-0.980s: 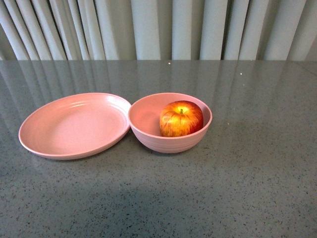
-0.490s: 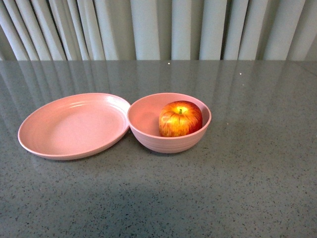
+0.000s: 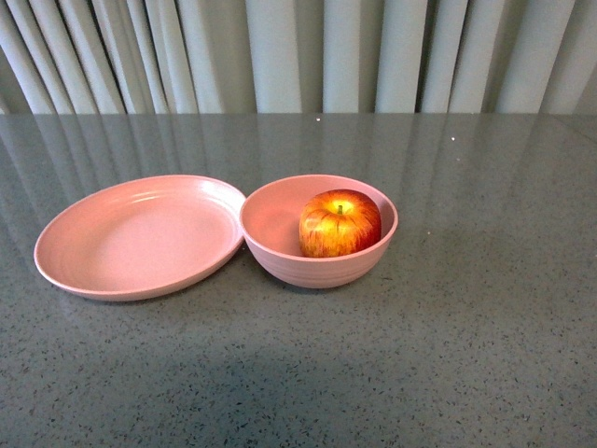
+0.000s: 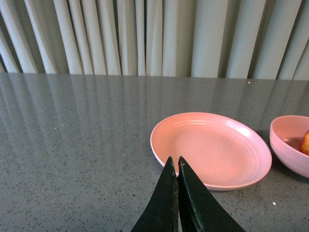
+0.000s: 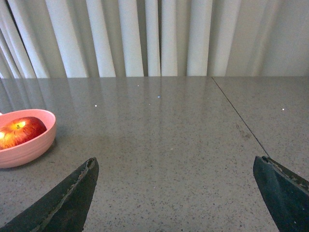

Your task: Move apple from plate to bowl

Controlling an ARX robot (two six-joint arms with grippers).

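Note:
The red and yellow apple [image 3: 340,223] sits inside the deep pink bowl [image 3: 318,266]. The wide shallow pink plate [image 3: 140,235] lies empty, touching the bowl's left side. Neither arm shows in the front view. In the left wrist view my left gripper [image 4: 174,161] is shut and empty, its tips over the near rim of the plate [image 4: 211,150], with the bowl [image 4: 289,145] at the edge. In the right wrist view my right gripper [image 5: 176,162] is wide open and empty above bare table, well to the right of the bowl [image 5: 26,145] and apple [image 5: 19,131].
The grey speckled table [image 3: 466,336] stretches all round the dishes. A pale pleated curtain [image 3: 298,56] hangs behind its far edge. A thin seam [image 5: 239,116] runs across the table in the right wrist view.
The dishes sit a few pixels further left in the front view than a second ago; nothing else differs.

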